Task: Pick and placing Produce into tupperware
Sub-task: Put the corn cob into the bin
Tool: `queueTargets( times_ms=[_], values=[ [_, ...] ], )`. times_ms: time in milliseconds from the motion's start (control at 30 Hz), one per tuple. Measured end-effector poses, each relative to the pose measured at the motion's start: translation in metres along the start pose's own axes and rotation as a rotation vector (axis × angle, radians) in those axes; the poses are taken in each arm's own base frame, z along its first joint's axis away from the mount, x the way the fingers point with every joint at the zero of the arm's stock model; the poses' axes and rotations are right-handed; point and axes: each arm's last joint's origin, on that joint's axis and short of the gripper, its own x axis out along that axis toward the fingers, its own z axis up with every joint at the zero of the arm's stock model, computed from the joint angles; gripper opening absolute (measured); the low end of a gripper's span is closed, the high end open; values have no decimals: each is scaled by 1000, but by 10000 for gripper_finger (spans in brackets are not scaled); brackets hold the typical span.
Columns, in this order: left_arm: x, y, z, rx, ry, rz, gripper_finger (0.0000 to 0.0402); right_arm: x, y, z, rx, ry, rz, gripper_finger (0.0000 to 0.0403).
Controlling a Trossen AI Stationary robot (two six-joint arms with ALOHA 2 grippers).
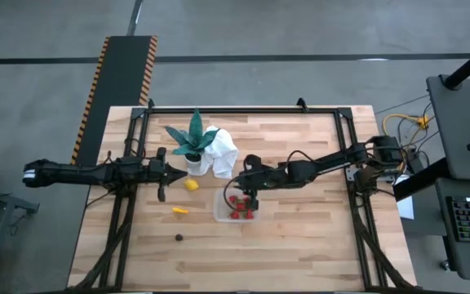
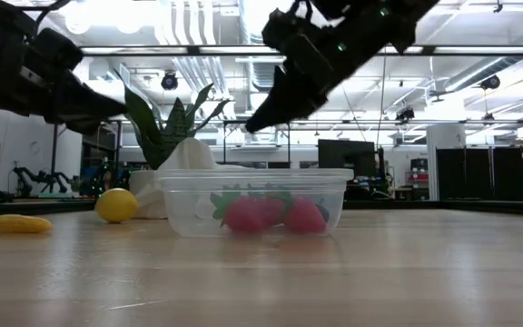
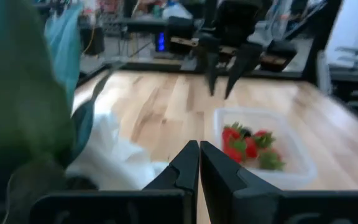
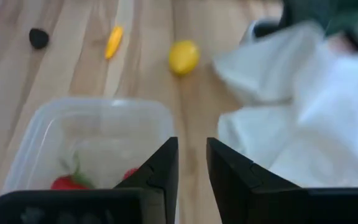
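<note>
Clear plastic is what you work toward: from above, the tupperware [image 1: 235, 207] sits mid-table with red strawberries [image 1: 239, 207] already inside, and your right gripper [image 1: 249, 194] hangs over its rim, likely just clear of a drop. Your left gripper [image 1: 163, 174] waits beside the potted plant [image 1: 192, 140] and white cloth [image 1: 221, 152], with the round lemon [image 1: 191, 184], the elongated yellow piece [image 1: 180, 211] and a small dark berry [image 1: 179, 238] loose on the wood nearby. At table height the container's see-through walls show the strawberries resting on its floor, the right gripper well above them. Your left wrist camera shows its fingers pressed together, empty. Your right wrist camera shows fingers slightly apart with nothing between them, above the rounded container corner; the lemon looks smooth and may roll.
</note>
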Motion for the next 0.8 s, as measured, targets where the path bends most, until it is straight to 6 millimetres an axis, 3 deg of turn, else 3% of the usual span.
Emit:
queueTargets(
  times_ms=[233,433,600,800],
  values=[
    [-2,-5,16,1,-115,-153,0,-19,-9,33,-135,-28,-120,118],
    [-2,-5,21,3,-140,-164,0,-61,-24,46,-130,-17,-270,124],
    [-1,-5,19,1,-127,-163,0,-108,-30,38,-88,-80,-261,87],
    [-1,-5,19,0,-120,-163,0,-162,-27,4,-66,-203,-139,31]
  ],
)
